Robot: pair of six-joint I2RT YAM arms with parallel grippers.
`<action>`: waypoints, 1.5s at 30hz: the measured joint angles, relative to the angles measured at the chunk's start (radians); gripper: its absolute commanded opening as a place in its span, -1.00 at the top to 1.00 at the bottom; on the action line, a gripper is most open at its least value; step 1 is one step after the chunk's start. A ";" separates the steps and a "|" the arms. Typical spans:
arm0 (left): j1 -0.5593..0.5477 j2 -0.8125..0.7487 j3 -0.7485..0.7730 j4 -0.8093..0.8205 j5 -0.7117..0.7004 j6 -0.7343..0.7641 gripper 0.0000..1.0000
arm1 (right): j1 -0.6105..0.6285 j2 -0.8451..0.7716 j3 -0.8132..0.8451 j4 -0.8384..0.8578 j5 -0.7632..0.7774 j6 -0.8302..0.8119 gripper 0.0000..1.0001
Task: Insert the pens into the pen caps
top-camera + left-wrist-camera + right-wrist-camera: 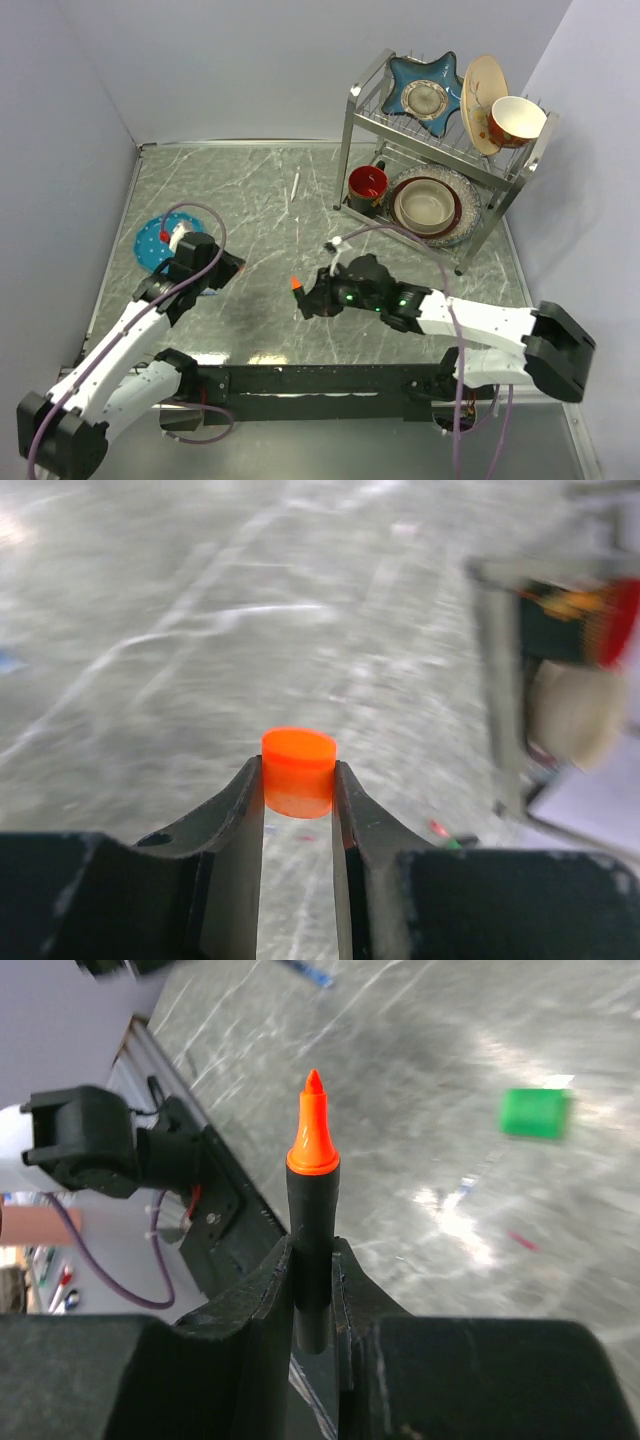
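Observation:
My left gripper [234, 268] hangs over the table's left side, shut on a small orange pen cap [298, 770] pinched between its fingertips. My right gripper [308, 298] is at the table's middle front, shut on a stubby black pen [312, 1210]. The pen's orange tip [296, 284] points up and slightly left, a short gap away from the left gripper. A green cap [535, 1113] lies on the table in the right wrist view. A thin white pen [294, 186] lies further back on the marble top.
A blue dotted plate [150, 243] lies at the left beside the left arm. A metal dish rack [440, 150] with bowls, plates and a red mug [367, 184] fills the back right. A thin blue pen [305, 972] shows at the top of the right wrist view.

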 measured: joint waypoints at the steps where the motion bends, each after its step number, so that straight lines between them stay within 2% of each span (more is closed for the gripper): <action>1: -0.002 -0.021 0.002 0.024 0.018 0.023 0.98 | 0.011 0.024 0.013 0.010 -0.002 0.001 1.00; 9: -0.011 -0.035 0.052 0.063 0.108 0.167 0.98 | 0.064 0.189 0.124 0.104 -0.009 0.017 1.00; 16: -0.014 -0.053 0.052 0.075 0.152 0.209 0.98 | 0.073 0.269 0.172 0.134 -0.010 0.027 1.00; 45: -0.018 -0.135 0.035 0.023 0.240 0.217 0.98 | 0.076 0.336 0.286 0.132 0.003 0.026 1.00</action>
